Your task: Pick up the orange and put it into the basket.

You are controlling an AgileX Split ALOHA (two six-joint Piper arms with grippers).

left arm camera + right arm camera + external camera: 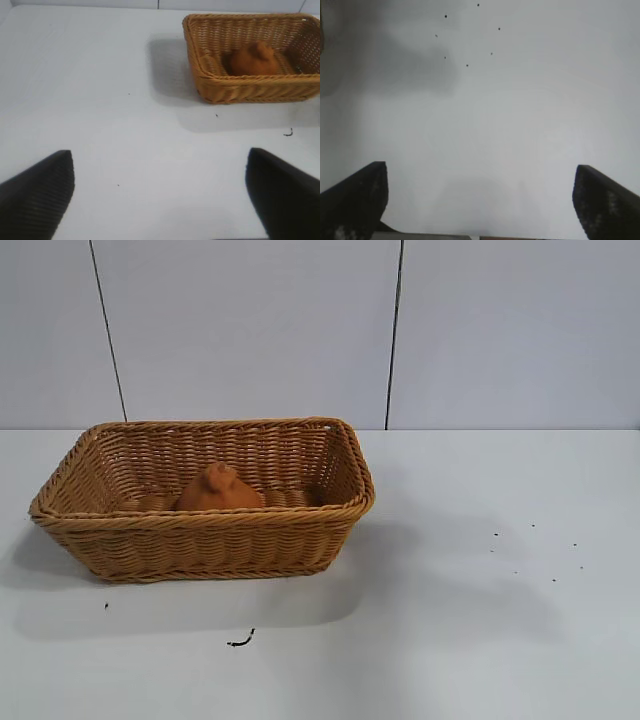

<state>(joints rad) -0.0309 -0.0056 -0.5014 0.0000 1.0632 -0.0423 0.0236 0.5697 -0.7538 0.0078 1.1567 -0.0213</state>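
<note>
The orange [218,491], a dull-orange lump with a knob on top, lies inside the woven wicker basket [200,540] at the left of the white table. Both also show in the left wrist view: the orange [254,60] in the basket [240,90]. My left gripper [160,195] is open and empty over bare table, well away from the basket. My right gripper [480,200] is open and empty over bare table. Neither arm shows in the exterior view.
The white table [480,620] carries a small dark scrap [240,641] in front of the basket and several dark specks [540,550] at the right. A grey panelled wall stands behind.
</note>
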